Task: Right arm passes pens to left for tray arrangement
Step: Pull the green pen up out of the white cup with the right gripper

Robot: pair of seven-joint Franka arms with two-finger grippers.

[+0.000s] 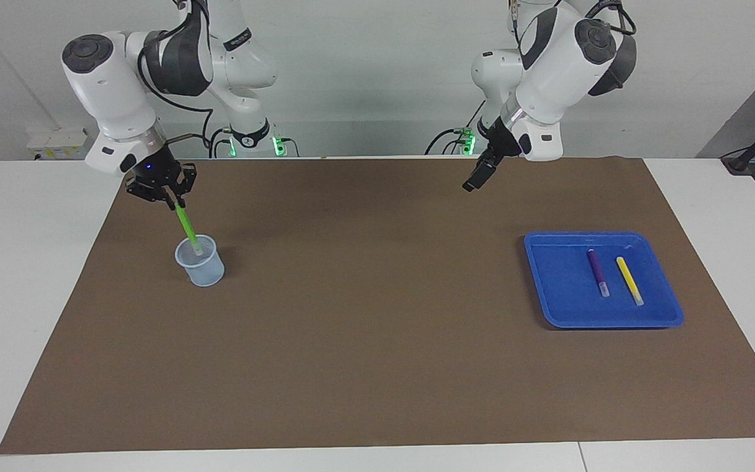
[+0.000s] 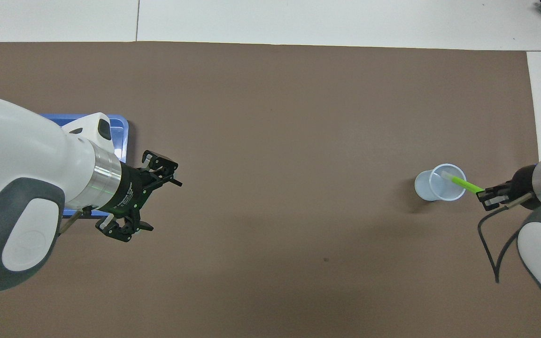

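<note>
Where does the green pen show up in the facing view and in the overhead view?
Facing view: the green pen slants from the right gripper down into the cup, at that picture's left.
Overhead view: the green pen runs from the right gripper into the cup, at that picture's right.
Shared landmark: the cup, at the right arm's end of the table.

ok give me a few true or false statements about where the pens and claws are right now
1. The right claw grips the green pen. True.
2. The green pen's lower end is in the cup. True.
3. Three pens lie in the tray. False: only the purple pen and yellow pen.
4. The left claw holds a pen. False: it is open, empty.
5. The two tray pens are crossed. False: they lie side by side, apart.
</note>
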